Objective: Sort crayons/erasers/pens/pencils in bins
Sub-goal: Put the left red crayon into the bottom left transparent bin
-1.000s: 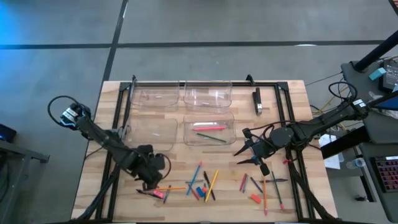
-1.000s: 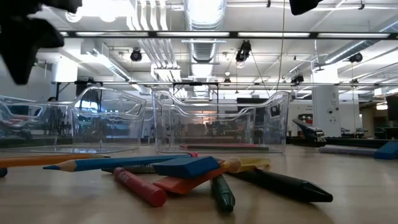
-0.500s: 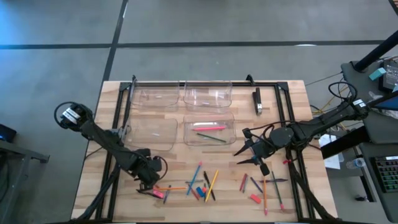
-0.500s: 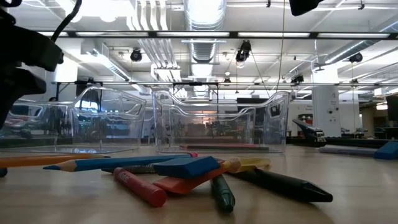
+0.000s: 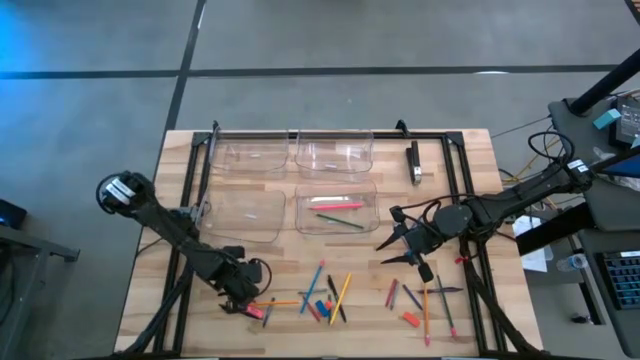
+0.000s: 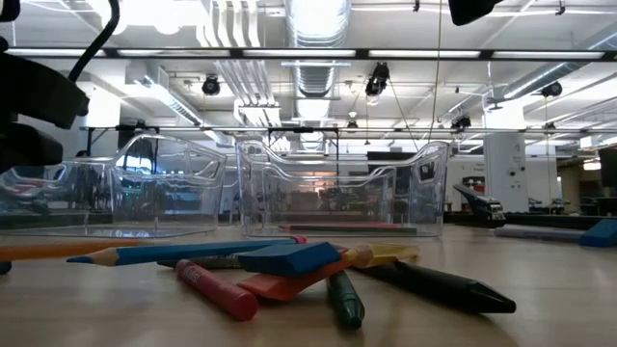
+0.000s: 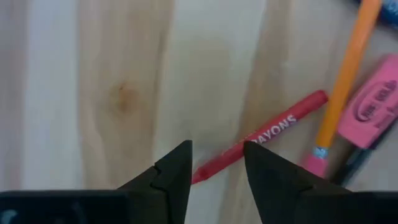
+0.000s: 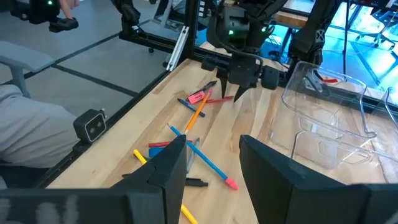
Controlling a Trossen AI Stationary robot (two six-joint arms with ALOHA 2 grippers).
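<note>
From above, the left pincer (image 5: 243, 300) sits low over the front-left of the worktop (image 5: 470, 170), at the end of a small cluster: a red crayon (image 5: 236, 307), an orange pencil (image 5: 280, 302) and a pink eraser (image 5: 254, 313). The right pincer (image 5: 392, 247) waits beside the bin (image 5: 336, 208) that holds a few sticks, fingers spread.

At worktop height, the left arm is only a dark mass at the edge; the loose pile (image 6: 289, 265) lies untouched in front of the clear tubs.

The left wrist camera shows the fingers apart, straddling the near tip of the red crayon (image 7: 261, 144). The crayon lies askew to the gap, so closing there risks pinching only its end and flicking it away. The orange pencil (image 7: 345, 78) and pink eraser (image 7: 373, 106) lie just beside it and could be nudged or caught.

The right wrist camera shows its own fingers open, holding nothing.
</note>
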